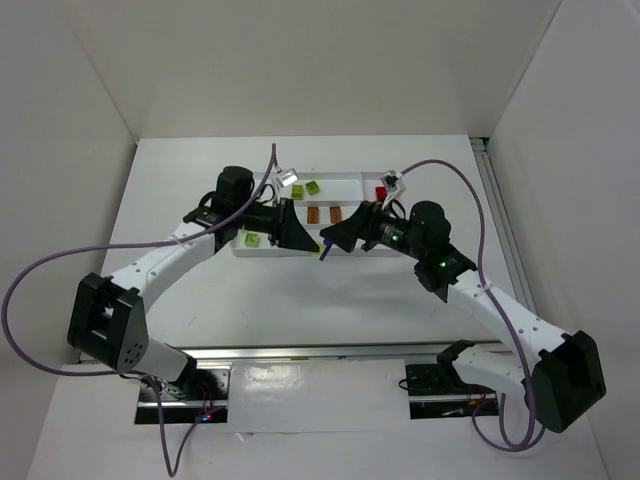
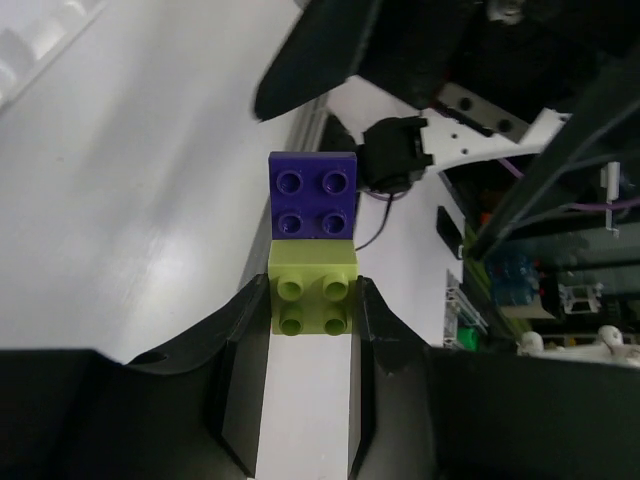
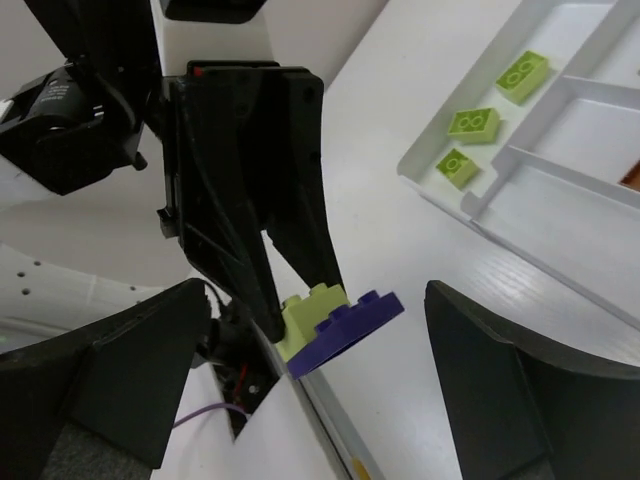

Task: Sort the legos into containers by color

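The purple lego point(image 2: 313, 195) is stuck underneath a lime green lego point(image 2: 312, 300). The left arm's fingers point(image 2: 235, 350) are pinched narrow on the green one, holding the pair in the air over the near edge of the tray point(image 1: 355, 178). So you're on the splitting step: the two colors can't be sorted until they come apart.

The right arm's fingers point(image 3: 520, 390) stand wide, one on either side of the pair and touching neither. Your next move, I'd judge, is to close them on the purple piece alone (it is thin, so there's little to bite) and peel it off while the left grip holds firm.

The right wrist view shows three lime legos point(image 3: 473, 122) lying together in one tray section, which the left wrist view misses entirely. The top view adds brown-orange legos point(image 1: 313, 215) and a red lego point(image 1: 381, 192). They probably sit in separate sections, though the arms hide most of the dividers.
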Robot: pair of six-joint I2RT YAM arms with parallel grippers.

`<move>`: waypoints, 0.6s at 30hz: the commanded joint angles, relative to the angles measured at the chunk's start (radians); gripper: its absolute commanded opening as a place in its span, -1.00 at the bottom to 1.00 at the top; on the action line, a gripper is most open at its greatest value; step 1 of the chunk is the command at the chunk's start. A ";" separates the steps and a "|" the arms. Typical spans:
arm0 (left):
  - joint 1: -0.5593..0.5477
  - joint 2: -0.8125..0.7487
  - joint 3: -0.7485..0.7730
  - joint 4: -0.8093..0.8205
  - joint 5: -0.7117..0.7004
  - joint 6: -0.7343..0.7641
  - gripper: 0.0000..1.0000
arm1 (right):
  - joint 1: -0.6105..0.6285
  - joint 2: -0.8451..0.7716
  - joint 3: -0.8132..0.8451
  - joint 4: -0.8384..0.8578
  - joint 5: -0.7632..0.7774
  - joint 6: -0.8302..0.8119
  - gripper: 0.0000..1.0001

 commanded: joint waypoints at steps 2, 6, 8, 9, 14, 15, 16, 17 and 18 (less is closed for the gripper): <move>0.027 -0.046 0.016 0.165 0.169 -0.066 -1.00 | -0.009 0.028 -0.026 0.229 -0.097 0.062 0.90; 0.039 -0.068 0.019 0.179 0.206 -0.089 -1.00 | -0.009 0.028 -0.026 0.265 -0.125 0.073 0.87; 0.039 -0.068 0.019 0.179 0.206 -0.080 -1.00 | -0.009 0.038 -0.026 0.265 -0.134 0.073 0.87; 0.039 -0.068 0.019 0.179 0.206 -0.080 -1.00 | -0.009 0.038 -0.026 0.274 -0.146 0.084 0.87; 0.049 -0.077 0.010 0.259 0.240 -0.141 -1.00 | -0.020 0.072 -0.090 0.488 -0.220 0.244 0.71; 0.049 -0.077 0.010 0.269 0.249 -0.141 -1.00 | -0.020 0.083 -0.119 0.539 -0.232 0.278 0.67; 0.049 -0.077 0.010 0.278 0.249 -0.152 -1.00 | -0.030 0.104 -0.132 0.588 -0.248 0.312 0.59; 0.049 -0.077 0.001 0.294 0.249 -0.164 -1.00 | -0.030 0.116 -0.142 0.673 -0.248 0.363 0.54; 0.049 -0.077 0.001 0.306 0.249 -0.173 -1.00 | -0.030 0.127 -0.155 0.701 -0.258 0.377 0.49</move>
